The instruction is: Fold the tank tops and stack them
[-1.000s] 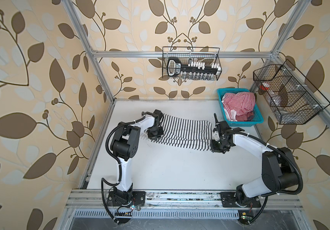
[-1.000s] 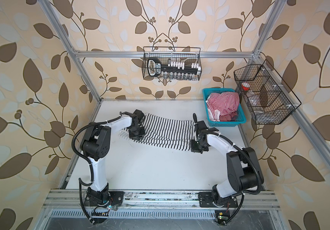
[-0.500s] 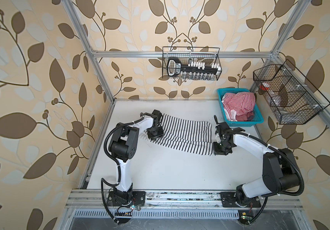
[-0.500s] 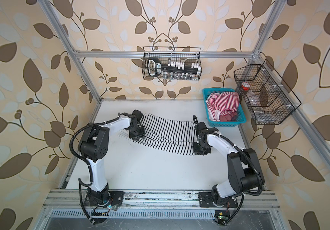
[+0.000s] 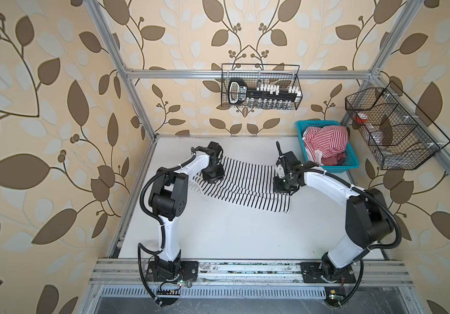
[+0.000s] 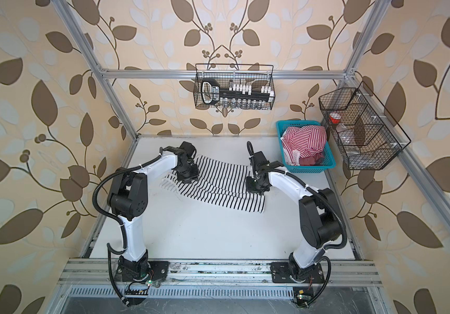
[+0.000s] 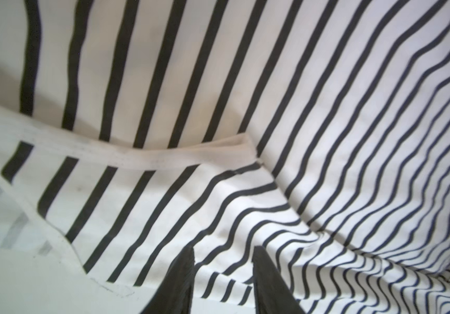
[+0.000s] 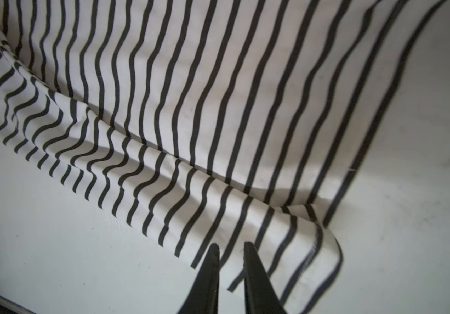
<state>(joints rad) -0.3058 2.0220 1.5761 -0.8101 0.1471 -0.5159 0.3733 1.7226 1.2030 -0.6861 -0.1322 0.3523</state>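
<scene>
In the middle of both top views, the black-striped tank top (image 5: pixel 245 187) (image 6: pixel 218 187) lies spread on the white surface (image 5: pixel 232 233). It runs from the centre left down toward the centre right, with a long soft ridge of cloth along its length.

The left tool (image 5: pixel 213 176) hangs over the top's left end. The right tool (image 5: pixel 282 187) hangs over its right part, and the cloth's lower right corner reaches a little past it.

In the left wrist view the left tool (image 7: pixel 223 252) has its two dark fingers (image 7: pixel 183 280) apart. Striped cloth shows in the gap and nothing is pinched. A plain white hem band (image 7: pixel 164 160) crosses the cloth just beyond.

In the right wrist view the right tool (image 8: pixel 230 250) has its fingers (image 8: pixel 207 271) only narrowly apart over the cloth's near edge, gripping nothing, with a rolled-over corner just beside them.

At the upper right of the surface, the red-striped tank top (image 5: pixel 324 141) sits crumpled in a blue basket (image 5: pixel 354 163), apart from the spread top.
</scene>
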